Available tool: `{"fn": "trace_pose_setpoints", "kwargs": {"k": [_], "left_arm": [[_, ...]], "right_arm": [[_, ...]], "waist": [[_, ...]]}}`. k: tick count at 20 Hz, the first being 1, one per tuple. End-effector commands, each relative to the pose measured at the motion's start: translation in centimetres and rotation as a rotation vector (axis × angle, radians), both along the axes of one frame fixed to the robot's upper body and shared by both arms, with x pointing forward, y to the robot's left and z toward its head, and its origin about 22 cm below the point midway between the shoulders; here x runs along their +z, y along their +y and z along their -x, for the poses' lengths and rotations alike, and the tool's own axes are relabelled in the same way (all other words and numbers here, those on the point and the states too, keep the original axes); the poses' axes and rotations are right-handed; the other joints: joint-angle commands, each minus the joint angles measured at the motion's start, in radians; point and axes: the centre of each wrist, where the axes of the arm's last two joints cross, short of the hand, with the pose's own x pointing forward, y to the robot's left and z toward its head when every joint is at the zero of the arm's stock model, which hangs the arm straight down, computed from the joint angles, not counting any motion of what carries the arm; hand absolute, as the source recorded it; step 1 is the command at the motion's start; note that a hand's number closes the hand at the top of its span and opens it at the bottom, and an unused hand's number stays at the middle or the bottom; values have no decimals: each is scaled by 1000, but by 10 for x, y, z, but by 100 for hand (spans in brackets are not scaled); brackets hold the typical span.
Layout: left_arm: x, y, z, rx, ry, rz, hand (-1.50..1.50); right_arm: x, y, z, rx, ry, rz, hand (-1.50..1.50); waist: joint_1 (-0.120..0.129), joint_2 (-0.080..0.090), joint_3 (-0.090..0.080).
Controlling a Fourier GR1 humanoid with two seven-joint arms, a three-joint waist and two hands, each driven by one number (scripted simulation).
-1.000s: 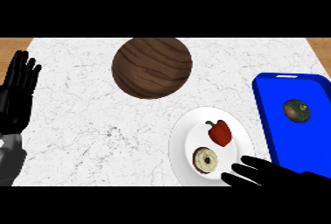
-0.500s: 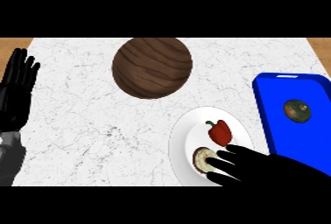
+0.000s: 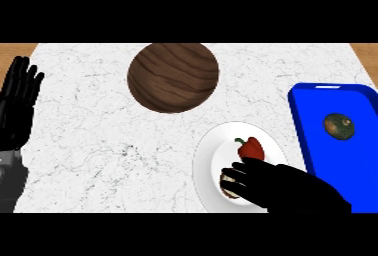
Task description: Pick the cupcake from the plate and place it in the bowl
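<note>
Here the right hand is lying over the lower part of the white plate, its dark fingers curling round the cupcake, so only a sliver of the cake's pale and brown edge is showing at the hand's left side. The cupcake is sitting on the plate, mostly hidden under the palm. Just above the fingertips, a red bell pepper with a green stem is resting on the same plate, close to the hand or perhaps touching it; the view is not letting one tell which.

The wooden bowl is standing well apart from the plate, up and to the left on the white marble counter, and it is holding nothing visible. At the right, a blue tray is lying just beside the plate, carrying a dark round greenish-brown fruit in its upper half.

The left hand is resting at the view's left edge, fingers straight and pointing up, holding nothing, with its grey forearm showing below it.
</note>
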Motion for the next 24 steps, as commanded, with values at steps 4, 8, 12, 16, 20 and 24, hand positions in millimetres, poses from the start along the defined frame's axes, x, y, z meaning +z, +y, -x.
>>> {"fn": "trace_pose_setpoints", "kwargs": {"k": [4, 8, 12, 16, 20, 24], "left_arm": [[6, -24, -2, 0, -8, -3, 0], [1, -19, 14, 3, 20, 4, 0], [4, -5, 2, 9, 1, 3, 0], [6, 3, -8, 16, -8, 4, 0], [0, -3, -5, 12, 2, -2, 0], [7, 0, -8, 15, -14, -5, 0]], "right_arm": [[-33, 8, -7, -12, 1, 1, -150], [-46, -28, -29, 23, 4, -30, -150], [-51, -7, -34, 50, 3, -55, -150], [-42, 8, -31, 73, 12, -43, -150], [-53, 20, -30, 39, 5, -8, -150], [-90, 13, -24, 57, -2, 12, -150]], "waist": [[-2, -1, 0], [1, -1, 1], [-1, 0, 0], [-3, 0, 0], [-3, -1, 0], [-3, 0, 0]]}}
